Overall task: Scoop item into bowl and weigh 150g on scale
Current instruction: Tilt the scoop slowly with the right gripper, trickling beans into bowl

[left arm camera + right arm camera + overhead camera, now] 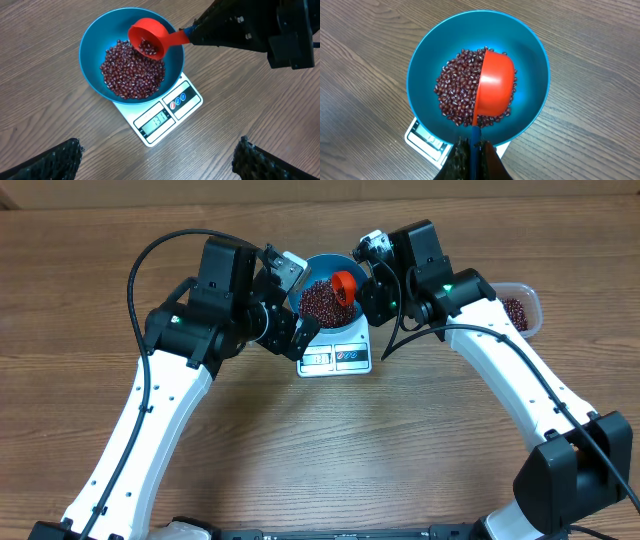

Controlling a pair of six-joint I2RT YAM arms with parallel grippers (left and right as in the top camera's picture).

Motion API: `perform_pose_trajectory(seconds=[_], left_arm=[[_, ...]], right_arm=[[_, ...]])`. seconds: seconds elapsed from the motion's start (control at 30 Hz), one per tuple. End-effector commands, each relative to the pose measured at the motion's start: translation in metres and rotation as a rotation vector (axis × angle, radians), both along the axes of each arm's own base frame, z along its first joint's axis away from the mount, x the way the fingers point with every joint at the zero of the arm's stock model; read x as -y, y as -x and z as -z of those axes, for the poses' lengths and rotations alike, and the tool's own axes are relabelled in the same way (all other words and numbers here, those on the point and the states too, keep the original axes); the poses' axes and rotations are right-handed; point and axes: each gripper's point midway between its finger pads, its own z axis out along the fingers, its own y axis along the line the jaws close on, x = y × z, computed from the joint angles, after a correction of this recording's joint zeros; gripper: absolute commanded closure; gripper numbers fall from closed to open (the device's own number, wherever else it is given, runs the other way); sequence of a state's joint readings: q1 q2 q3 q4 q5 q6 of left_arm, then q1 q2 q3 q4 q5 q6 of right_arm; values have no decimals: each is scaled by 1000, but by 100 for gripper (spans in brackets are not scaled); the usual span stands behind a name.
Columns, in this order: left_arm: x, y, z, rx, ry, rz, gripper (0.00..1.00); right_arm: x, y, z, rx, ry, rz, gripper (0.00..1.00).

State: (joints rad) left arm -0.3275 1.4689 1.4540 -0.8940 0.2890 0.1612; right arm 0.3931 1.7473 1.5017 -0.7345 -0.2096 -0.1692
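The blue bowl point(312, 262) point(92, 35) point(422, 55) stands on the white scale point(335, 358) point(165, 117) point(422, 140), whose display reads roughly 131. A heap of dark red-brown beans point(320, 302) point(127, 72) point(455, 90) lies in the bowl. My right gripper point(368, 285) point(192, 35) point(475, 150) is shut on the blue handle of a red scoop point(343, 284) point(150, 37) point(495, 82). The scoop hangs tilted over the bowl with a few beans in it. My left gripper point(287, 298) point(160, 160) stands open and holds nothing, just left of the scale.
A clear plastic tub point(520, 310) with more beans sits on the wooden table at the far right, behind the right arm. Both arms crowd the bowl from either side.
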Motion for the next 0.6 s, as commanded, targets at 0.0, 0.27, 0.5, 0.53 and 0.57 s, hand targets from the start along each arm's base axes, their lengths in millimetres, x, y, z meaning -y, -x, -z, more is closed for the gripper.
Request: perform_pose_trajectory(seconds=[0.0, 0.27, 0.5, 0.53, 0.57], left_arm=[[3, 3, -15, 42, 15, 25, 0], [3, 3, -15, 42, 15, 25, 0], [3, 3, -15, 42, 15, 25, 0], [3, 3, -15, 42, 15, 25, 1], [3, 3, -15, 42, 15, 25, 0]], right_arm=[[0, -1, -33, 70, -26, 2, 96], [5, 1, -30, 141, 129, -50, 96], [3, -1, -32, 141, 108, -30, 96], [3, -1, -32, 142, 108, -30, 96], [3, -1, -32, 142, 107, -30, 96]])
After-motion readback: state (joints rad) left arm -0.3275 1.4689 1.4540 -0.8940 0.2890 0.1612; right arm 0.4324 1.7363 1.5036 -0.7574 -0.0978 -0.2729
